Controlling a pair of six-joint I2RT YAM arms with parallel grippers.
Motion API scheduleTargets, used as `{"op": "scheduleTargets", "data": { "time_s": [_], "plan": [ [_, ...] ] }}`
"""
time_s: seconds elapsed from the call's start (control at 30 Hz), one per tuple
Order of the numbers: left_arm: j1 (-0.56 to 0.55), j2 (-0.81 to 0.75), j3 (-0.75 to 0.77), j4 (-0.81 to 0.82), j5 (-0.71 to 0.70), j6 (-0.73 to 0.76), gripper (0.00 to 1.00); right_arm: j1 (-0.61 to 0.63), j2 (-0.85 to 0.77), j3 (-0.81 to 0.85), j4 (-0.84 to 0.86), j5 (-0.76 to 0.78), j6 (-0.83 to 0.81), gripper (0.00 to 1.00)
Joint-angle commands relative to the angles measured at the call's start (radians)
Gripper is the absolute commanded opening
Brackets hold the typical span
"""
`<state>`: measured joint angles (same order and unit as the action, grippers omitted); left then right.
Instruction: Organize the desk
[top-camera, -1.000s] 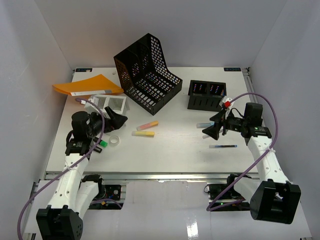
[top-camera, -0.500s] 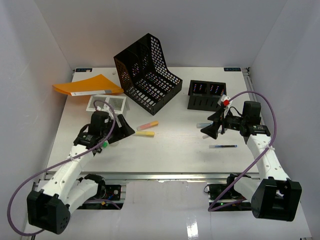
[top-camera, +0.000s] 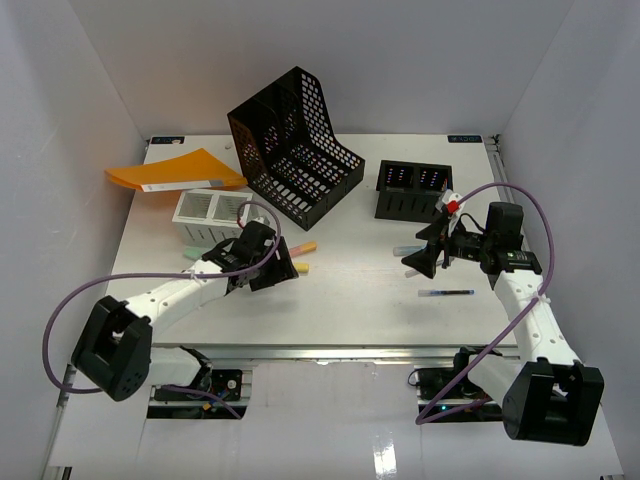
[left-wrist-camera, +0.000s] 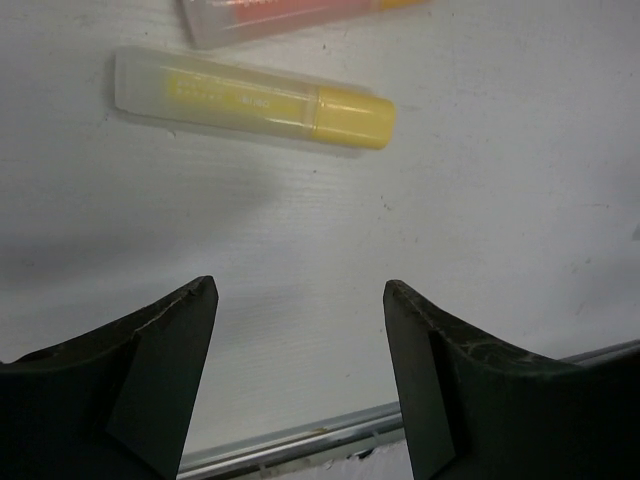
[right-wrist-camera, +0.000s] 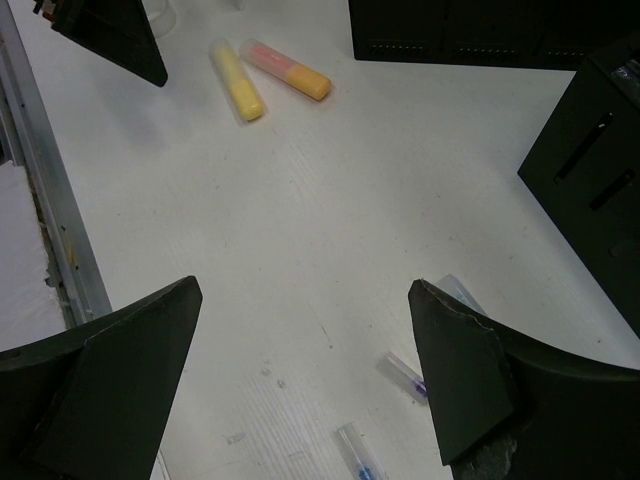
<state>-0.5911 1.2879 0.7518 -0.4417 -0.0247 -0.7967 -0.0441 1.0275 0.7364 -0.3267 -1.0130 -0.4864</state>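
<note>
The desk (top-camera: 350, 300) is a white top with a metal rail (left-wrist-camera: 300, 440) along its front. A yellow highlighter (left-wrist-camera: 255, 98) and an orange one (left-wrist-camera: 290, 15) lie side by side left of centre, both also in the top view, yellow (top-camera: 298, 267) and orange (top-camera: 299, 249). My left gripper (top-camera: 280, 270) hovers low just in front of them, open, nothing between its fingers (left-wrist-camera: 170, 340). My right gripper (top-camera: 420, 262) hangs open over the right half, above a thin pen (top-camera: 446, 293) and a pale blue marker (top-camera: 408, 249).
A black mesh file rack (top-camera: 295, 150) stands at the back centre, a black pen holder (top-camera: 412, 190) to its right. An orange folder (top-camera: 175, 170) lies at the back left, a white divided tray (top-camera: 210, 210) in front of it. Clear pen parts (right-wrist-camera: 405, 375) lie under my right gripper.
My left arm swung right across the desk, from the left side to just in front of the highlighters, uncovering the white tray, and its jaws narrowed a little. The right arm barely moved.
</note>
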Motion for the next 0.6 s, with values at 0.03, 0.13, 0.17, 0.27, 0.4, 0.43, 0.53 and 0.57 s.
{"op": "scheduleTargets", "data": {
  "time_s": [0.03,0.13,0.17,0.27,0.4,0.43,0.53,0.57],
  "plan": [
    [-0.005,0.056,0.051,0.103,-0.138,-0.311,0.71,0.001,-0.017,-0.006,0.018,-0.018,-0.026,0.91],
    [-0.007,0.110,0.095,0.084,-0.193,-0.414,0.65,0.001,-0.015,-0.006,0.018,-0.018,-0.026,0.91],
    [-0.007,0.131,0.111,0.065,-0.208,-0.446,0.64,0.001,-0.016,-0.006,0.018,-0.017,-0.026,0.91],
    [-0.008,0.205,0.178,-0.020,-0.247,-0.517,0.60,0.001,-0.016,-0.006,0.018,-0.014,-0.026,0.91],
    [-0.008,0.264,0.225,-0.072,-0.259,-0.564,0.60,0.001,-0.014,-0.006,0.018,-0.011,-0.026,0.91],
    [-0.007,0.271,0.229,-0.074,-0.259,-0.573,0.59,0.001,-0.013,-0.006,0.018,-0.009,-0.026,0.91],
    [-0.009,0.286,0.240,-0.079,-0.264,-0.584,0.54,0.001,-0.011,-0.005,0.018,0.001,-0.026,0.91],
    [-0.009,0.290,0.246,-0.081,-0.264,-0.586,0.54,0.001,-0.011,-0.005,0.018,0.004,-0.026,0.91]
  ]
}}
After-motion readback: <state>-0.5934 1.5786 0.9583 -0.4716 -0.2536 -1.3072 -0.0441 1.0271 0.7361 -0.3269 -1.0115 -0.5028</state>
